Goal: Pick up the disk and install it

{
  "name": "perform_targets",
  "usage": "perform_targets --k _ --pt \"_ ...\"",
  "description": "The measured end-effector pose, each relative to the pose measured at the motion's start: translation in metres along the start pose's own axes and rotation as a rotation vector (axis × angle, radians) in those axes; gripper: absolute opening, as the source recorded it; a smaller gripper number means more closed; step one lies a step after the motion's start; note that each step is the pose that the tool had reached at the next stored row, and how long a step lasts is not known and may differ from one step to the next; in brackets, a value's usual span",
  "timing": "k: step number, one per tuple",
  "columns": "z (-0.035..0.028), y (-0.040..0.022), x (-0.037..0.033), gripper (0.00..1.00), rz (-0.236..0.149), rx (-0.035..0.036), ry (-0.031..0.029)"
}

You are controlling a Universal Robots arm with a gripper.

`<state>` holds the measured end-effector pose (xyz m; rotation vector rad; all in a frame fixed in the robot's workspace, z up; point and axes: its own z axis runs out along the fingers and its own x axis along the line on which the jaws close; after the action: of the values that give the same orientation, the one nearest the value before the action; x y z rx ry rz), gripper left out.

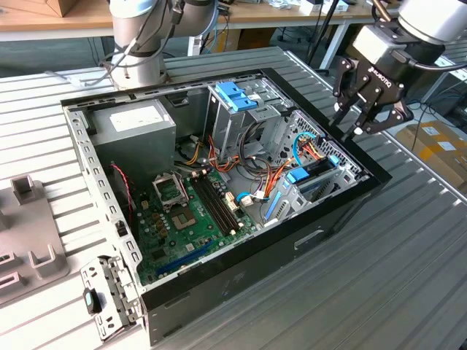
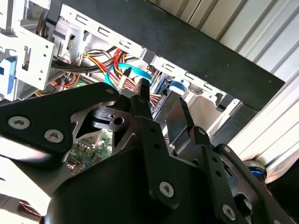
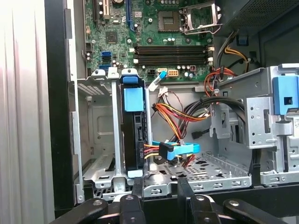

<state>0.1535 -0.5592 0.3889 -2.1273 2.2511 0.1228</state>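
Blue-framed disk (image 3: 133, 126) sits in its bay (gripper (image 1: 359, 121) above).

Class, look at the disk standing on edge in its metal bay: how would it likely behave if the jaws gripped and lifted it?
The disk looks like a flat, hard slab in a blue carrier, so probably stiff, not floppy. It likely feels dense for its size. Standing on edge between bay walls, it would probably slide straight out, though a cable close beside it might snag.

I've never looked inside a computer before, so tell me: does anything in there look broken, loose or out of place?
Nothing looks broken. The disk stands on edge in its metal bay, blue tab up. The odd bits: the processor socket is bare with its latch frame raised, and a blue cable lies unplugged beside the disk. The gripper hovers above the case's edge, holding nothing.
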Motion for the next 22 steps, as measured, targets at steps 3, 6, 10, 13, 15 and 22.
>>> perform_targets --k 3,6,10,13,15,22 --pt "0.0002 0.0036 -0.0001 0.42 0.000 0.0000 0.0001" --pt "0.0008 0.0072 0.0000 0.42 0.000 0.0000 0.0000" --pt "0.0022 0.0098 0.0002 0.42 0.000 0.0000 0.0001" --pt "0.0032 0.0114 0.0004 0.42 0.000 0.0000 0.0001" --pt "0.0036 0.0119 0.0004 0.42 0.000 0.0000 0.0001" --pt "0.0050 0.0143 0.0006 0.42 0.000 0.0000 0.0000"
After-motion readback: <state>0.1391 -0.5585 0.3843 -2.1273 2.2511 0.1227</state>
